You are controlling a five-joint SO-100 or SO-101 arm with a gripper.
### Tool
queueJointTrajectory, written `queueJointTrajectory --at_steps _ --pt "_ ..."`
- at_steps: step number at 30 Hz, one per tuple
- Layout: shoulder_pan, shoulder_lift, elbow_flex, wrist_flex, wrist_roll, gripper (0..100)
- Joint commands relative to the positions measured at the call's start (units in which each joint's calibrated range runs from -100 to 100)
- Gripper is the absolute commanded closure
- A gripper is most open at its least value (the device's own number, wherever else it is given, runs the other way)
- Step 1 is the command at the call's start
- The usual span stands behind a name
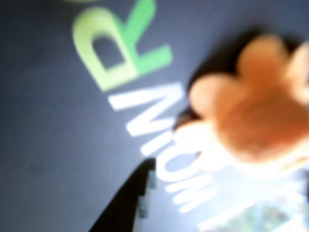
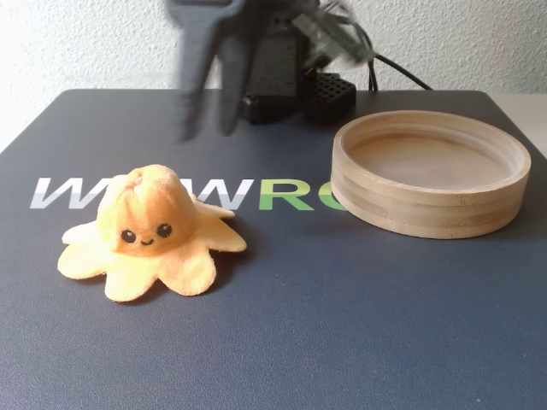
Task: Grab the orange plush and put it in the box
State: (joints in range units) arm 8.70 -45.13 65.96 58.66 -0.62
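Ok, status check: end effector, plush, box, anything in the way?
End effector open, empty, blurred above the mat behind the plush. Plush flat on mat, ungrasped. Box empty. Nothing between them.

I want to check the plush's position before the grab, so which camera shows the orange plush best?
The fixed view: the orange plush is sharp and whole there, lying on the dark mat with its face and spread tentacles visible, left of the box. The wrist view shows only a blurred, cropped part of the plush at its right edge.
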Motion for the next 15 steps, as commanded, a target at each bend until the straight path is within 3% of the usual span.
queueJointTrajectory --at_steps 1,15 --pt "2.55 10.9 -7.12 -4.33 -0.88 56" --pt "5.91 48.92 -38.67 -2.33 -4.86 58"
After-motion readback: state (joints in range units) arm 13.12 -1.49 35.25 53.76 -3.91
